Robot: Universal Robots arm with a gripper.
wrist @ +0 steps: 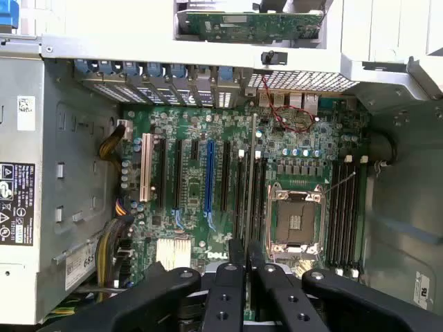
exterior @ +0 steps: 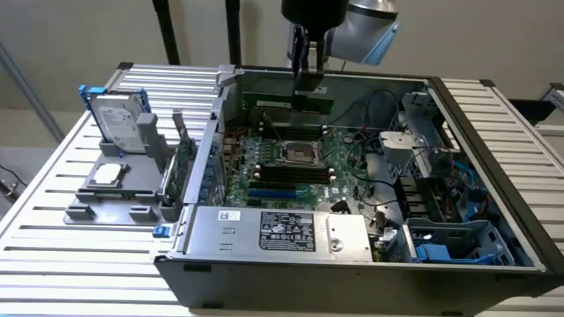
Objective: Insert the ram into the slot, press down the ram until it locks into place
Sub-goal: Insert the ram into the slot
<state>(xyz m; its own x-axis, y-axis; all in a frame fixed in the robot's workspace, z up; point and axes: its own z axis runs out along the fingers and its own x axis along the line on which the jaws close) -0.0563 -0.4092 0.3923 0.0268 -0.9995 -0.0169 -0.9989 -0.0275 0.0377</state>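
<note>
wrist view: the gripper [wrist: 246,250] has its two black fingers [wrist: 230,277] closed together on the ram [wrist: 250,173]. the ram is seen edge-on as a thin line running out from between the fingers. that line lies parallel to the black memory sockets and over the bank of them between the blue slot [wrist: 208,176] and the square silver cpu socket [wrist: 294,221]. the slot [wrist: 239,194] is one of that bank, but which one the ram sits over cannot be told. a second bank of black sockets [wrist: 344,207] lies on the other side of the cpu socket.

in the exterior view the gripper [exterior: 310,86] hangs from the arm over the far part of the open computer case [exterior: 493,165], clamping the ram [exterior: 273,102] at its upper edge. the stick is level, held lengthwise across the case, and raised clear of the motherboard [exterior: 344,148]. it is not seated in any socket. the black sockets [exterior: 286,175] sit between the cpu socket [exterior: 298,153] and the blue slot [exterior: 273,193], with the power supply [exterior: 291,231] at the near end of the case.

on the exterior view's left, outside the case, a grey holder [exterior: 110,191] on the slatted table [exterior: 53,264] carries a hard drive [exterior: 119,125].
</note>
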